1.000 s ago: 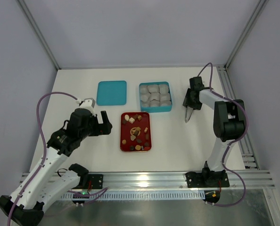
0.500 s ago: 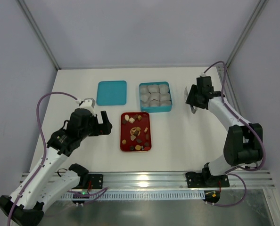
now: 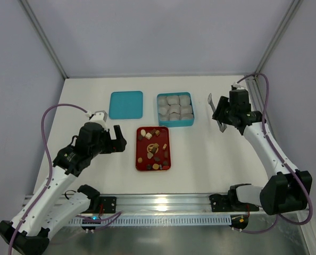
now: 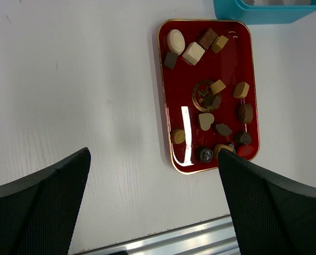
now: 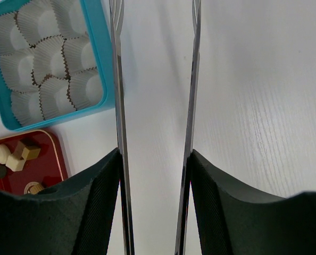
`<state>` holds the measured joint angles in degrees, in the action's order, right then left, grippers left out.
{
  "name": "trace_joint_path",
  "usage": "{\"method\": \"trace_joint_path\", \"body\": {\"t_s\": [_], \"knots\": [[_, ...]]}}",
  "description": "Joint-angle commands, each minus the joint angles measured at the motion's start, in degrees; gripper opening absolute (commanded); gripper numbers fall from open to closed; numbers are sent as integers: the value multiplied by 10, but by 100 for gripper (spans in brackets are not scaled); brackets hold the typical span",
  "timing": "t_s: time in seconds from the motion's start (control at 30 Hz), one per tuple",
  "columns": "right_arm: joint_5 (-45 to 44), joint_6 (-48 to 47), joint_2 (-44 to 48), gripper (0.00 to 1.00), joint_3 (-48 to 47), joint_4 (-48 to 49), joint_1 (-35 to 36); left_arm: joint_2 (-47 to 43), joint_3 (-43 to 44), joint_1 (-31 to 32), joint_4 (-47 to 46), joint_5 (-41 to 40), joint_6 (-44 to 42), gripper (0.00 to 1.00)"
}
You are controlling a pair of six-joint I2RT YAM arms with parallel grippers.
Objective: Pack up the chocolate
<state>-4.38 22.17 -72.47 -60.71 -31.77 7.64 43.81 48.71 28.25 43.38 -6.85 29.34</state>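
Several small chocolates [image 3: 153, 149], dark brown, light brown and cream, lie in the red tray [image 3: 138, 154]. In the left wrist view the chocolates [image 4: 211, 98] lie in the tray [image 4: 163, 79], up and to the right of my left gripper [image 4: 155, 212], which is open and empty. In the top view the left gripper [image 3: 118, 139] is just left of the tray. My right gripper [image 3: 222, 112] is right of the teal box and holding metal tongs [image 5: 117, 79]. The tong arms stand apart with nothing between them.
A teal box [image 3: 191, 123] behind the tray holds several pale paper cups [image 3: 174, 108], also seen in the right wrist view [image 5: 46, 58]. Its teal lid [image 3: 126, 104] lies to its left. An aluminium rail [image 3: 168, 202] runs along the near edge.
My right arm has swung out to the right and towards the near edge, lifting the tongs from low at the table to well above it. The left arm has not moved.
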Motion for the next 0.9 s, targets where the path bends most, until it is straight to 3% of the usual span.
{"method": "trace_joint_path", "body": {"t_s": [0.0, 0.4, 0.87], "knots": [[17, 3, 37, 55, 6, -11, 4, -3, 1, 1, -13, -5, -7, 100], [58, 8, 136, 51, 22, -55, 37, -1, 1, 1, -12, -4, -7, 100], [-3, 83, 206, 50, 30, -109, 252, -3, 1, 1, -12, -7, -6, 100]]}}
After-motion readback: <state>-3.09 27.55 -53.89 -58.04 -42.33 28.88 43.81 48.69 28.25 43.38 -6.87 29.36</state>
